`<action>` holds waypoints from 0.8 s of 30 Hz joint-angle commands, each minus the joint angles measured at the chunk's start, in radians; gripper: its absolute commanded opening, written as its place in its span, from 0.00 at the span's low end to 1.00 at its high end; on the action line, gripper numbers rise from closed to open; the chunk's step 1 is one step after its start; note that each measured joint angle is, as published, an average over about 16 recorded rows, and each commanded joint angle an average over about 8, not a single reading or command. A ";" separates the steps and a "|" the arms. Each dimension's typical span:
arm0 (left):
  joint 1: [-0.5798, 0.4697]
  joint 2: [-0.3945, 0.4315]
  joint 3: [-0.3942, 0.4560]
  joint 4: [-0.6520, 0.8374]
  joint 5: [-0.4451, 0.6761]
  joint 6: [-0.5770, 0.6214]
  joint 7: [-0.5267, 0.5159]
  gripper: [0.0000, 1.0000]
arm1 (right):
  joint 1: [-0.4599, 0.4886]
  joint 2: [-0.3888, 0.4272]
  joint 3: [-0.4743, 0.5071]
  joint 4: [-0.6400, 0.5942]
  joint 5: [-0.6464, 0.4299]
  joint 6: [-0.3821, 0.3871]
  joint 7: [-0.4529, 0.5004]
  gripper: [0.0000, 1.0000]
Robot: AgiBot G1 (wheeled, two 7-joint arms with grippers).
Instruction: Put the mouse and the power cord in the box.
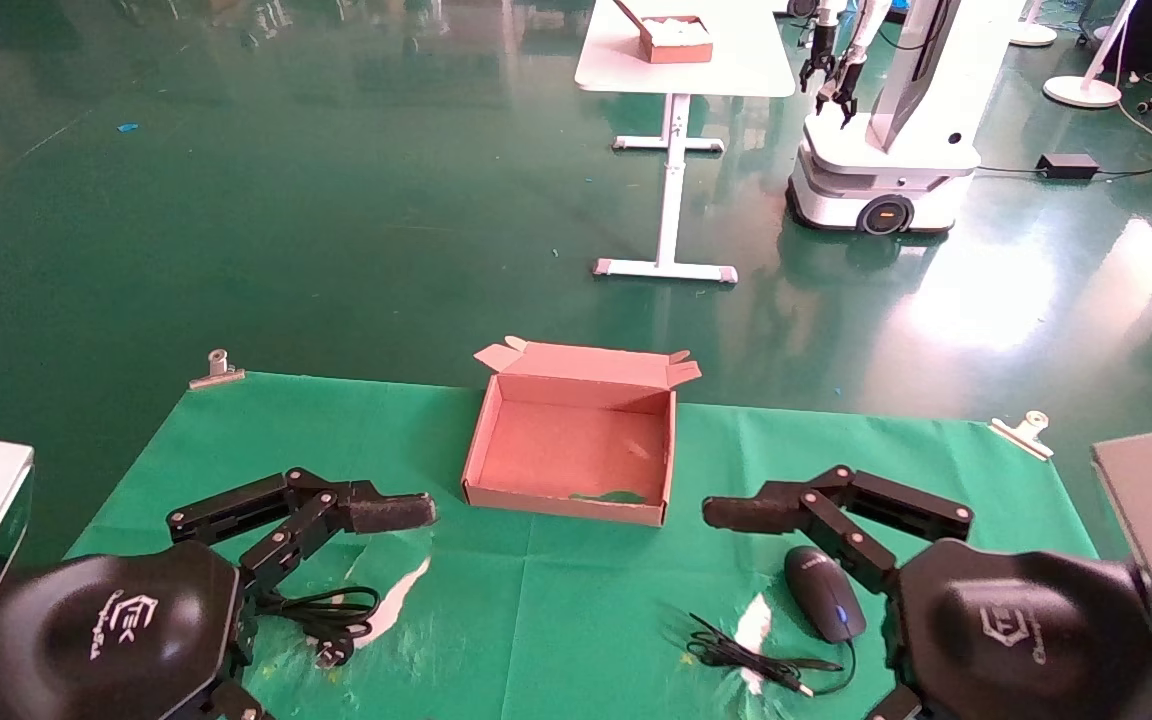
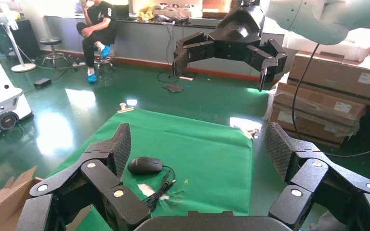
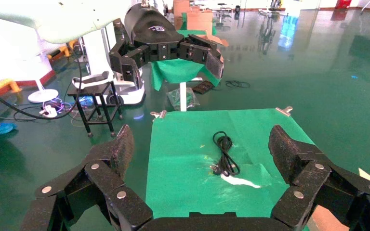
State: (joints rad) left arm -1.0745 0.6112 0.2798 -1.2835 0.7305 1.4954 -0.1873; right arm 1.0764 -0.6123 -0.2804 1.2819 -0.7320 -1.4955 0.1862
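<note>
Left pincer: nearest the camera with its twin, hovering low over the bench's left side, fingers spread wide in its own wrist view, nothing between them.
Right pincer: mirrored on the right, fingers just as wide apart, carrying nothing, hanging just above and beside the mouse.
Mouse: flat on the green cloth, right of centre, blue light showing, well apart from the box.
Mouse cable: thin, bunched loosely toward the cloth's near edge, trailing off the mouse's tail.
Cord: coiled on the left, plug toward the near edge, tucked close under the left arm.
Box: open at the far middle of the cloth, lid flap folded back, holding neither item.
Progress: nothing packed yet, I'd say both picks lie ahead.
Risk one: the mouse is smooth and rounded, so a pinch off its middle could squirt it sideways.
Risk two: that trailing cable could drape over the box wall or snag and tug the mouse back out.
Risk three: the cord's loops could spill open if only one strand is caught, leaving the plug hanging outside.
Risk four: the cloth looks torn and wrinkled near both items, so low fingers might catch it.
Risk five: the box seems light, and a bump may shove it.
</note>
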 commanded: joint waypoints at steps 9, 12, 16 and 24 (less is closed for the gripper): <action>0.000 0.000 0.000 0.000 0.000 0.000 0.000 1.00 | 0.000 0.000 0.000 0.000 0.000 0.000 0.000 1.00; 0.000 0.000 0.000 0.000 0.000 0.000 0.000 1.00 | 0.000 0.000 0.000 0.000 0.000 0.000 0.000 1.00; 0.001 -0.001 0.000 -0.002 0.000 0.001 0.000 1.00 | 0.000 0.000 0.000 0.000 0.000 0.000 0.000 1.00; -0.057 0.001 0.047 0.004 0.110 0.043 0.033 1.00 | -0.028 0.021 -0.010 -0.025 -0.028 -0.014 -0.017 1.00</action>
State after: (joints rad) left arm -1.1559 0.6182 0.3514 -1.2666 0.8756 1.5406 -0.1392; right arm 1.0559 -0.5904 -0.2962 1.2459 -0.7774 -1.5159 0.1583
